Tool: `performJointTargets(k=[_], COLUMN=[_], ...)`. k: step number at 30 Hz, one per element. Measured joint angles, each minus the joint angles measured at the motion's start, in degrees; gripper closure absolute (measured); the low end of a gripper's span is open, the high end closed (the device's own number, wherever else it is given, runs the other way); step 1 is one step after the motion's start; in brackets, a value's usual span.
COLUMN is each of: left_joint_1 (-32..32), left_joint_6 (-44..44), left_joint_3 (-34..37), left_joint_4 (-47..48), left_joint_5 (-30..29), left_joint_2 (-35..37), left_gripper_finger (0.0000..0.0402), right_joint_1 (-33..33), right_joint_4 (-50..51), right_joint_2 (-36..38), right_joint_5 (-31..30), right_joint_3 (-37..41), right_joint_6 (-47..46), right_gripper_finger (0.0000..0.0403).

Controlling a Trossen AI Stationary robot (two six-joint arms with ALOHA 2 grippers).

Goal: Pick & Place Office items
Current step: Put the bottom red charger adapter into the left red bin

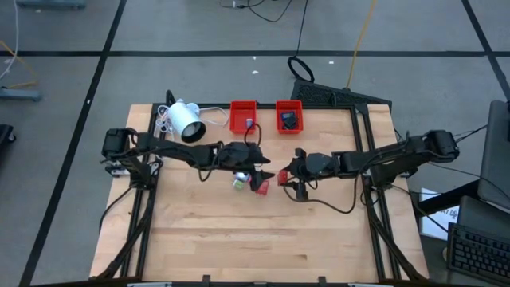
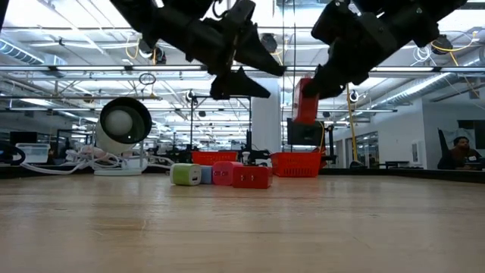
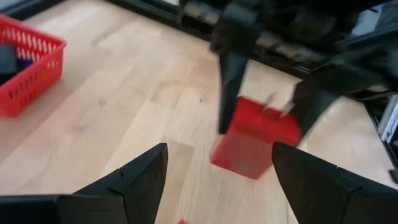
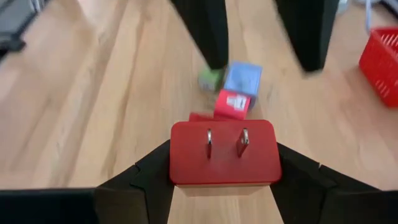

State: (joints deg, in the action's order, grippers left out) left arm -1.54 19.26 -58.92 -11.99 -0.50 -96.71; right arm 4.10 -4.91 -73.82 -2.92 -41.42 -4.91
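Right tool clamped on red plug block, lifted above mid-worktop; left tool fingers apart, empty, over the item pile; keep block level, hold it out for left tool to take, then release.

Both dark arms reach in from opposite sides of the table and meet near its middle, wrists raised above the surface. The left gripper hangs with its two fingers spread wide apart and nothing between them. The right gripper faces it from just beside, its fingers pressed against the two sides of a red plug block, which is held clear of the tabletop with its two metal prongs pointing back toward the wrist.
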Motion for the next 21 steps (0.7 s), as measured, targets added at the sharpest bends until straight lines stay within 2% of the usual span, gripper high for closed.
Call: performJointTargets(k=[8,10,16,21], left_joint_1=[1.52,2.36,5.84,7.78], left_joint_6=[-4.14,-8.1,-31.27,-37.34], left_joint_3=[-1.28,-1.34,-1.35,-1.33], left_joint_4=[-1.69,-2.38,-1.22,-3.59], left_joint_5=[5.07,4.97,3.43,6.55], left_joint_2=[-0.01,-0.01,-0.03,-0.03], left_gripper_finger=[0.011,0.011,0.011,0.011], right_joint_1=[0.11,0.1,0.15,0.46], right_joint_4=[1.28,0.81,0.5,-3.55], right_joint_2=[-0.18,-0.94,-1.18,-1.19], right_joint_5=[0.2,1.47,14.86,24.04], right_joint_3=[-0.05,-0.1,-0.1,-0.06], right_joint_6=[0.02,0.03,1.3,1.69], right_gripper_finger=[0.0197,0.0197,0.0197,0.0197])
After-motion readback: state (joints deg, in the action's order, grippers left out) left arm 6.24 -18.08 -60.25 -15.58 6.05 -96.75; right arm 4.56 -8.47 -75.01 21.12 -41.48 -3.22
